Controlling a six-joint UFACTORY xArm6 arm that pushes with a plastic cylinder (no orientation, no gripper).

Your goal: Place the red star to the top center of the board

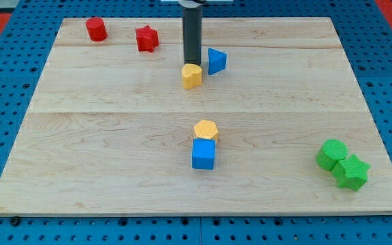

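Note:
The red star (146, 38) lies near the view's top, left of centre, on the wooden board (114, 136). A red cylinder (96, 29) stands to its left. My tip (192, 61) is at the lower end of the dark rod, right of the red star by a block's width or two. It sits just behind a yellow heart-shaped block (191, 75) and left of a blue triangular block (216, 60).
A yellow hexagon (206, 129) touches a blue cube (203, 154) near the board's middle. A green cylinder (331, 154) and a green star (351, 171) sit together at the view's bottom right. Blue pegboard surrounds the board.

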